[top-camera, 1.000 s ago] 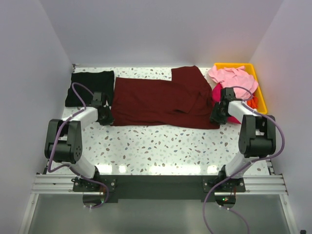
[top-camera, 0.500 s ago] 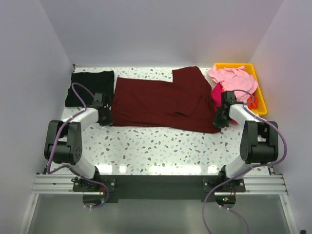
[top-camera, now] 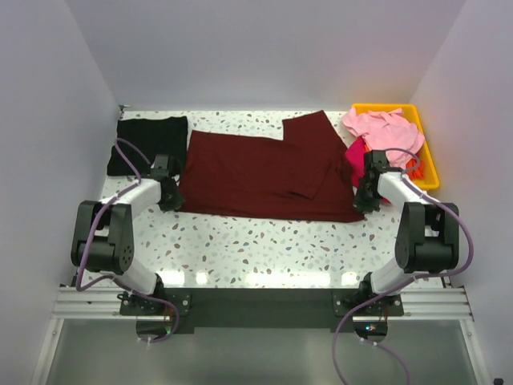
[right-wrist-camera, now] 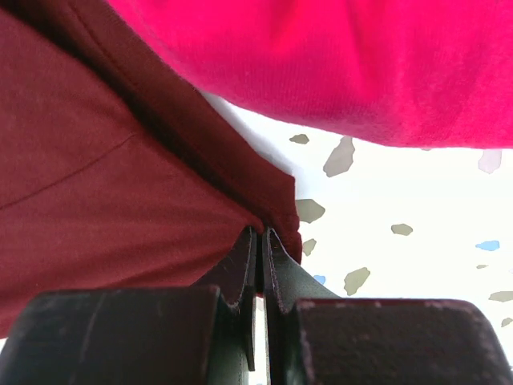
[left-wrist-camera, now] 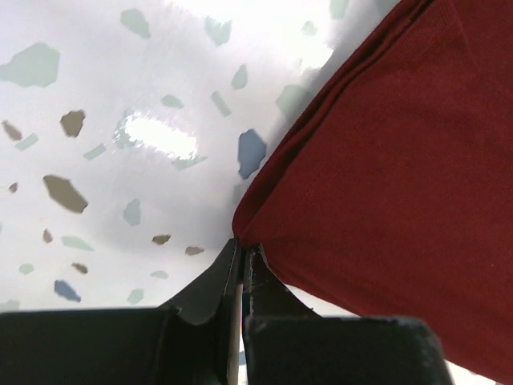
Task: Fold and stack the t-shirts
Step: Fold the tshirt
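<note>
1. While the maroon t-shirt (top-camera: 264,172) is spread flat across the middle of the table (top-camera: 264,249), its two near corners are pinched.
2. The left gripper (left-wrist-camera: 243,257) is clamped tight on the near-left corner, where the cloth edge is doubled.
3. The right gripper (right-wrist-camera: 260,241) is clamped tight on the near-right corner, with the magenta t-shirt (right-wrist-camera: 361,64) just beside it; contact cannot be told.
4. Risk: only a thin bite is held at each corner, so the cloth could be slipped out if the arms are raised unevenly or pulled too far apart.
5. Risk: the magenta t-shirt could be snagged and dragged along on the right side.
6. The black t-shirt (top-camera: 148,144) is laid folded at far left; the pink t-shirt (top-camera: 383,128) is heaped in the yellow bin (top-camera: 429,156) at far right.
</note>
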`<state>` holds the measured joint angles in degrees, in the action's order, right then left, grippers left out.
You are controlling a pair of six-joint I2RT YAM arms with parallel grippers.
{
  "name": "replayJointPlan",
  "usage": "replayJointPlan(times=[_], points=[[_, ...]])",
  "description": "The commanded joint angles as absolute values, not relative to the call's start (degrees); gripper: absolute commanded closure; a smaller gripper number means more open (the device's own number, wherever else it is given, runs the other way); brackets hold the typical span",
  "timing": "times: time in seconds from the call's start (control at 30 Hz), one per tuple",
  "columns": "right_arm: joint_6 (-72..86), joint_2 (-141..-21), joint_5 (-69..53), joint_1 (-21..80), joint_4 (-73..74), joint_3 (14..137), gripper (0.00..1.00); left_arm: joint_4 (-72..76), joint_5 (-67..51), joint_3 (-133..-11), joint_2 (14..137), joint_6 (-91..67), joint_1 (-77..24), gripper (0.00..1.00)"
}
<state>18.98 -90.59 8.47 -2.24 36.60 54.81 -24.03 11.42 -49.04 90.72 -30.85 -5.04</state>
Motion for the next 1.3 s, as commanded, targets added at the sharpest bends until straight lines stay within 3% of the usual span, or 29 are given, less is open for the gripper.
replayJointPlan(times=[0.0, 0.43, 0.53, 0.57, 0.63, 0.67, 0.7, 0.77, 0.97, 1.27], points=[[18.19, -88.95, 14.24, -2.55, 38.58, 55.46, 1.0, -29.53, 18.54, -49.04, 87.81, -31.46, -4.48, 1.0], [18.72, -86.14, 14.85, -2.55, 38.58, 53.96, 1.0, -34.19, 18.02, -46.15, 80.51, -30.41, -4.57, 1.0], [18.72, -85.35, 16.61, -2.55, 38.58, 54.23, 0.95, -34.98, 17.49, -45.97, 78.67, -30.32, -4.57, 0.77], [18.55, -84.65, 16.79, -2.55, 38.67, 54.4, 0.86, -35.42, 17.58, -46.05, 78.31, -30.24, -4.57, 0.58], [18.19, -83.85, 16.79, -2.46, 39.19, 55.28, 0.67, -36.03, 17.67, -46.58, 77.26, -30.15, -4.57, 0.39], [17.93, -82.8, 16.79, -2.46, 39.37, 55.46, 0.49, -36.56, 17.67, -47.28, 77.08, -30.15, -4.66, 0.27], [17.84, -82.1, 16.7, -2.37, 39.55, 55.72, 0.43, -36.82, 18.1, -47.81, 76.65, -30.23, -5.27, 0.22], [17.32, -80.6, 16.7, -1.5, 39.64, 56.16, 0.37, -37.44, 18.63, -49.82, 76.38, -30.93, -6.32, 0.15], [17.4, -76.91, 12.06, 2.19, 38.76, 57.04, 0.31, -35.7, 19.43, -55.89, 80.14, -33.57, -15.63, 0.05], [21.97, -83.23, -1.65, 7.73, 28.49, 55.2, 0.31, -25.85, 12.57, -60.47, 91.13, -35.07, -26.36, 0.0]])
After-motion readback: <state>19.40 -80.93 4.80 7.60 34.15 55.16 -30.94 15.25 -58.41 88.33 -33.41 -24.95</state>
